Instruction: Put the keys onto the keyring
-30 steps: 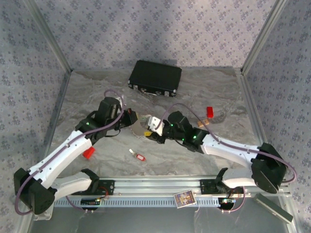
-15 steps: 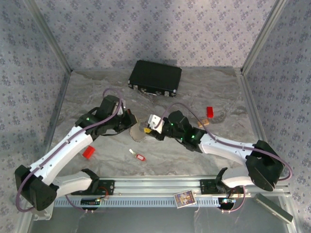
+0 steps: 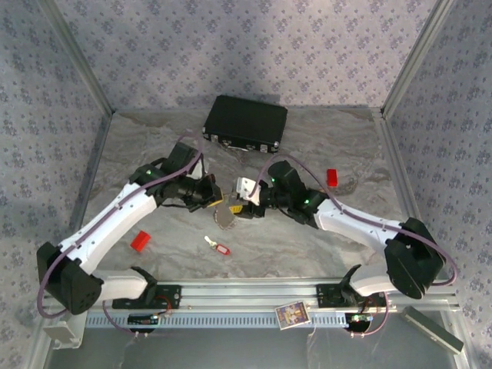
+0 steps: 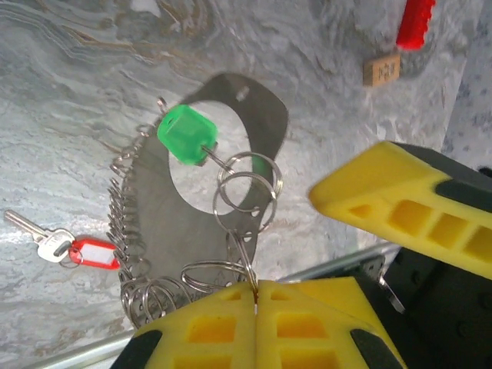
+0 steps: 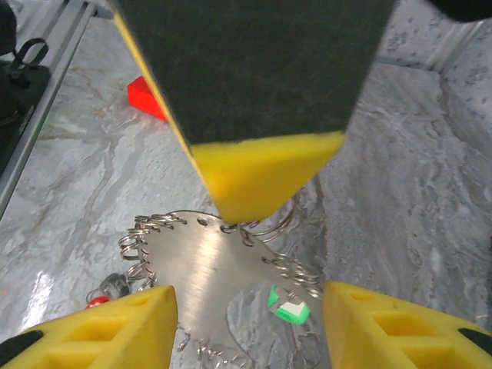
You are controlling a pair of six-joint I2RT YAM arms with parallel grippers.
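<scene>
My left gripper (image 4: 256, 286) is shut on a thin split ring (image 4: 247, 261) of the keyring, a flat steel plate (image 4: 165, 215) with a round hole and several wire rings along its edge. The green-tagged key (image 4: 187, 137) hangs from linked rings (image 4: 246, 192) over the plate's hole. The red-tagged key (image 4: 77, 250) lies loose on the table beside the plate. In the top view the plate (image 3: 224, 217) sits between my left gripper (image 3: 209, 197) and right gripper (image 3: 244, 198), with the red-tagged key (image 3: 218, 246) just in front of it. My right gripper (image 5: 250, 327) is open above the plate (image 5: 192, 265) and the green tag (image 5: 289, 306), holding nothing.
A black case (image 3: 246, 123) lies at the back. One red block (image 3: 139, 240) sits near the left arm, and another red block (image 3: 332, 176) with a small tan block (image 4: 382, 71) sits to the right. Patterned walls and metal posts close in the marbled table (image 3: 307, 238).
My right gripper's jaws have spread wide. The left gripper has swung nearer with the ring plate, which has shifted toward the table's front.
</scene>
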